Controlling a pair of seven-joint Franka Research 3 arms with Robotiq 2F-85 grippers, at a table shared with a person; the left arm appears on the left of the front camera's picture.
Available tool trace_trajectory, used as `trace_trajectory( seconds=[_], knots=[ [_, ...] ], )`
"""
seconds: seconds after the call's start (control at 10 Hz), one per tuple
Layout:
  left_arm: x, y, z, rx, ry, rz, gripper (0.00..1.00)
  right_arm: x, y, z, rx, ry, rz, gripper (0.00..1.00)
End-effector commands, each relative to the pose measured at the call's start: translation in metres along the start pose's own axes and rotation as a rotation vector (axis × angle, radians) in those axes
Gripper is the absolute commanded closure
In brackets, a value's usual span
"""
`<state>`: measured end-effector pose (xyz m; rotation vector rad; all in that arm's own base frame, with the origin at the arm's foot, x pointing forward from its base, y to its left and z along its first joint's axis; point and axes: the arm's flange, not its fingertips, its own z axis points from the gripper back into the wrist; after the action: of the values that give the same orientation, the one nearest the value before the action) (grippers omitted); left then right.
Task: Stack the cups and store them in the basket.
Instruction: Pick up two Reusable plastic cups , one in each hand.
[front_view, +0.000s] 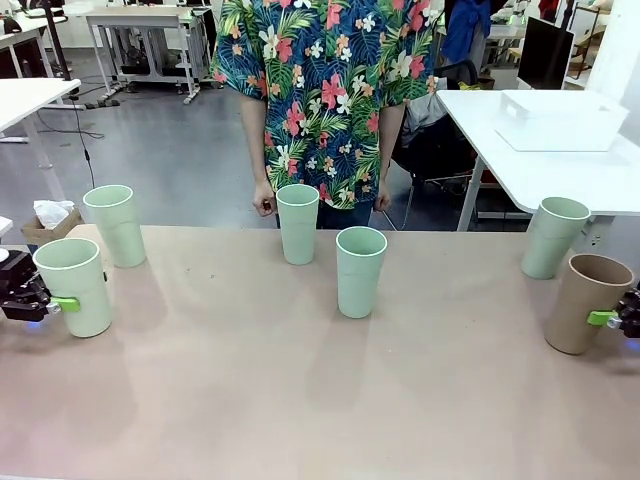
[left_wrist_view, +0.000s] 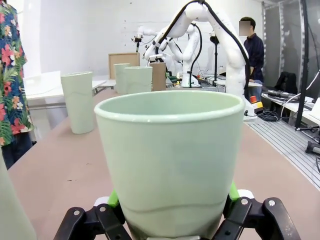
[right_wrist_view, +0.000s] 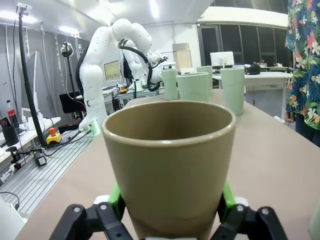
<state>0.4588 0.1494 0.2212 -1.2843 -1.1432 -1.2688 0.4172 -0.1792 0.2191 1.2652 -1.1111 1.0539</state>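
Left gripper (left_wrist_view: 171, 201) clamped on mint cup (front_view: 76, 286), right gripper (right_wrist_view: 172, 204) gripping tan cup (front_view: 583, 302), both cups upright on table (front_view: 300, 400)

Left black two-finger gripper with green pads (front_view: 63, 303) sat low, reaching in level from the left, jaws clamped on pale mint green tapered cup (front_view: 76, 280). Right black two-finger gripper (front_view: 606, 318) sat low, level, clamped on tan brown tapered cup (front_view: 583, 305).
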Motion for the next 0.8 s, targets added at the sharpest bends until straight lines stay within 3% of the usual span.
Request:
trace_trajectory(
  seconds=[0.0,0.4,0.7],
  knots=[
    [0.023,-0.004,-0.011,0.016,-0.036,-0.032,0.14,0.021,0.012,-0.013,-0.032,-0.014,0.027,0.13],
    [0.115,-0.021,-0.074,0.064,-0.029,-0.08,0.14,0.106,0.046,-0.084,-0.173,0.042,0.094,0.13],
    [0.154,-0.045,-0.104,0.102,-0.044,-0.088,0.14,0.139,0.057,-0.117,-0.207,0.067,0.101,0.13]
  ],
)
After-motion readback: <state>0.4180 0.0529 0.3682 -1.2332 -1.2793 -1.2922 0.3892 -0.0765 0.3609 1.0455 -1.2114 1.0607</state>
